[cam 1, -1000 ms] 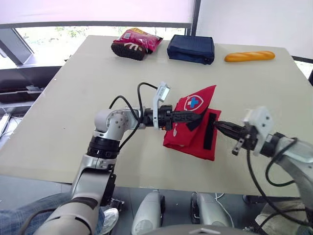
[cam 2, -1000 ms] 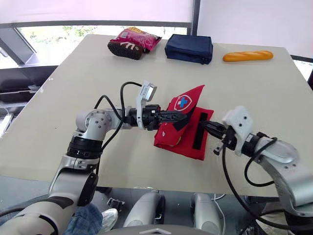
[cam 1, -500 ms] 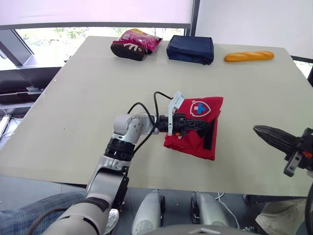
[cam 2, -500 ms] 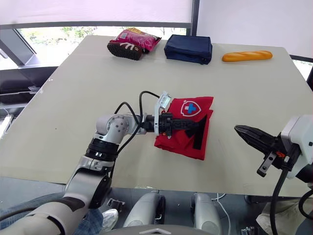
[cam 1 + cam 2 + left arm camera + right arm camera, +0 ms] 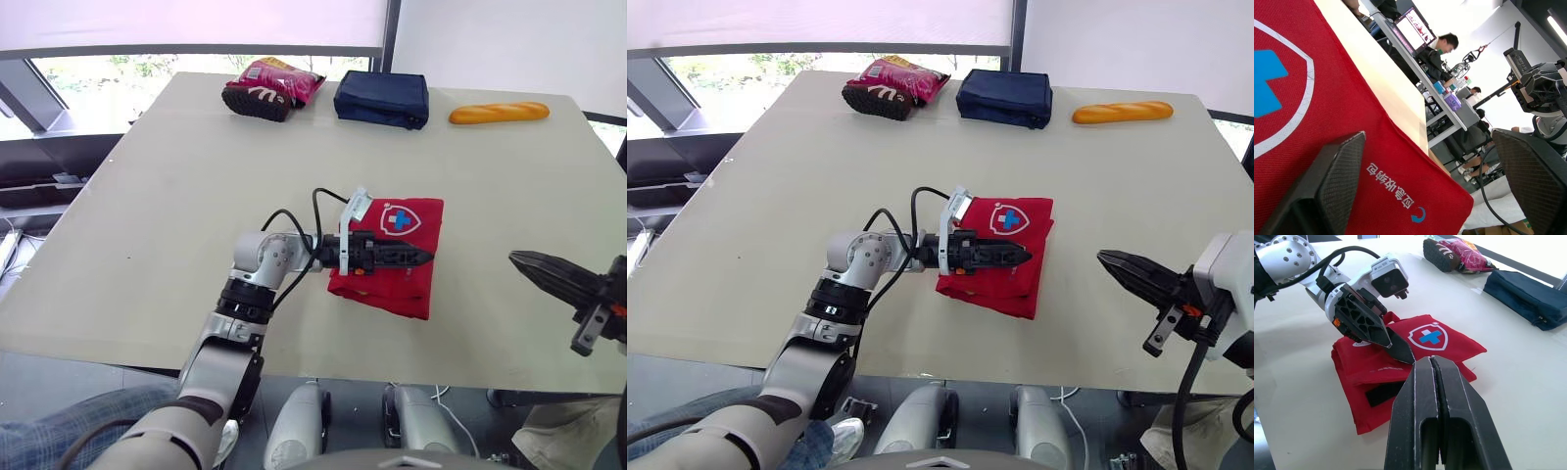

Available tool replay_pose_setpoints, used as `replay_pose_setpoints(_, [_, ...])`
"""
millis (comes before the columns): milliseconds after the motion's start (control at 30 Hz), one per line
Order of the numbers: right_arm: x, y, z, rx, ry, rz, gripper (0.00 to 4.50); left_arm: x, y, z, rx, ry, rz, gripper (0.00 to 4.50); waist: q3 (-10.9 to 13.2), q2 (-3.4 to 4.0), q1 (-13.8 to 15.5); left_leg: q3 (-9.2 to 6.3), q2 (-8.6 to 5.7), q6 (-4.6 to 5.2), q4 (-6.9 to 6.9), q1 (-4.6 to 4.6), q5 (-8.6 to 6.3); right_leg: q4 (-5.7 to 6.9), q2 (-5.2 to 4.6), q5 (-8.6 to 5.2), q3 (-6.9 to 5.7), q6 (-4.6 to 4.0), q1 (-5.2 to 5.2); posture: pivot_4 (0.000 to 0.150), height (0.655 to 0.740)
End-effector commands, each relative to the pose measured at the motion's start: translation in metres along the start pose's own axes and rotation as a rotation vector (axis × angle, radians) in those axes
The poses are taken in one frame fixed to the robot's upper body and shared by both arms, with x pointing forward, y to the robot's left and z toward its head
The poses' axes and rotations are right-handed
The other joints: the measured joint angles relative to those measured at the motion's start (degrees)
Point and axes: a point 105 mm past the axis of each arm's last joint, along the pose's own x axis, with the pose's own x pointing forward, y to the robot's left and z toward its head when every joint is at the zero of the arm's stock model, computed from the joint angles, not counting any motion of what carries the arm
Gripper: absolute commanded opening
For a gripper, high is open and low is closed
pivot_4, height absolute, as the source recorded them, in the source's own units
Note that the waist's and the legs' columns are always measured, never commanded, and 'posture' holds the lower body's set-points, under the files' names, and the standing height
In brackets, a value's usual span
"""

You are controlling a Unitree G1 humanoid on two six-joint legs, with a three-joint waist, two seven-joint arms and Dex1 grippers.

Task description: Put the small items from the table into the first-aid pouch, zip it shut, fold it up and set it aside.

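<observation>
Left eye view: nearest, at the right, the right pincer (image 5: 519, 260) hangs over the front part of the counter (image 5: 176, 196), its fingers pressed together. Its tips aim at the red first-aid pouch (image 5: 392, 290) but stay well apart from it. The pouch lies folded flat near the counter's front middle, with its white shield (image 5: 397, 218) and blue cross facing up. The left pincer (image 5: 423, 258) reaches across it from the left, low over the fabric. The left wrist view shows its fingers spread, with red cloth between them. Along the far edge lie a pink snack bag (image 5: 274, 86), a navy case (image 5: 382, 98) and a bread loaf (image 5: 500, 113).
</observation>
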Motion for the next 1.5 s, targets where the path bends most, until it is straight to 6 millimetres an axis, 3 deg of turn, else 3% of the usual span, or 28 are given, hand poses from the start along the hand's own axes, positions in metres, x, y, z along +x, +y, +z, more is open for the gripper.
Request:
replay_pose_setpoints(33, [0.007,0.003,0.005,-0.01,-0.035,0.029,0.0,0.0,-0.005,0.001,-0.001,-0.015,-0.03,4.47,0.0,0.0,-0.02,0.0,0.0,0.0,0.0,0.0,0.0,0.0,0.0,0.0,0.0,0.0,0.0,0.15,0.7164])
replay_pose_setpoints(300, [0.047,0.001,-0.021,0.004,-0.054,0.109,0.0,-0.01,-0.016,0.002,-0.022,-0.066,-0.164,4.47,0.0,0.0,-0.17,0.06,0.01,0.0,0.01,0.02,0.0,0.0,0.02,-0.08,0.03,-0.15,-0.02,0.15,0.7164])
replay_pose_setpoints(467, [0.076,0.01,-0.037,0.031,-0.087,0.187,0.0,-0.018,-0.021,0.01,-0.024,-0.143,-0.242,4.47,0.0,0.01,-0.11,0.02,0.0,0.0,0.01,-0.01,0.0,0.0,0.02,-0.05,0.01,-0.12,-0.03,0.15,0.7164])
replay_pose_setpoints(600, [0.091,0.012,-0.047,0.038,-0.107,0.214,0.0,-0.017,-0.017,0.0,-0.025,-0.126,-0.242,4.47,0.01,0.02,-0.07,0.01,-0.02,0.0,0.02,-0.02,0.0,0.0,0.01,0.03,0.0,0.01,-0.03,0.15,0.7164])
replay_pose_setpoints(700, [0.095,0.017,-0.057,0.058,-0.09,0.239,0.0,-0.018,-0.016,-0.003,-0.024,-0.119,-0.24,4.47,0.01,0.02,-0.06,0.01,-0.02,0.0,0.02,-0.01,0.0,0.0,0.01,0.04,0.01,0.0,-0.02,0.15,0.7164])
replay_pose_setpoints(900, [0.094,0.028,-0.106,0.018,0.081,0.261,0.0,-0.02,-0.016,-0.002,-0.023,-0.128,-0.236,4.47,0.01,0.03,-0.09,0.0,-0.03,0.0,0.02,-0.01,0.0,0.0,0.0,0.03,-0.01,0.0,-0.02,0.15,0.7164])
replay_pose_setpoints(1100, [0.102,0.027,-0.126,-0.007,0.139,0.225,0.0,-0.02,-0.016,-0.003,-0.015,-0.127,-0.233,4.47,0.0,0.04,-0.73,0.02,0.04,-0.01,0.02,0.06,0.01,0.04,0.08,0.03,0.0,0.0,-0.02,0.15,0.7164])
replay_pose_setpoints(1233, [0.096,0.018,-0.119,-0.023,0.129,0.218,0.0,-0.02,-0.015,-0.002,-0.01,-0.129,-0.222,4.47,-0.01,0.03,-1.04,0.02,0.05,-0.01,0.03,0.07,0.01,0.05,0.08,0.04,0.0,0.01,-0.01,0.15,0.7164])
replay_pose_setpoints(1400, [0.079,-0.008,-0.075,0.052,-0.029,0.199,0.0,-0.021,-0.011,-0.005,-0.008,-0.127,-0.201,4.47,0.0,0.03,-0.97,0.02,0.02,-0.01,0.03,0.04,0.01,0.06,0.04,0.04,0.01,0.01,-0.01,0.15,0.7164])
replay_pose_setpoints(1500, [0.083,-0.035,-0.045,0.06,-0.158,0.135,0.0,-0.023,-0.011,-0.009,-0.004,-0.118,-0.194,4.47,0.01,0.05,-1.51,0.03,0.03,-0.01,0.03,0.05,0.0,0.05,0.05,0.05,0.03,0.01,-0.02,0.15,0.7164])
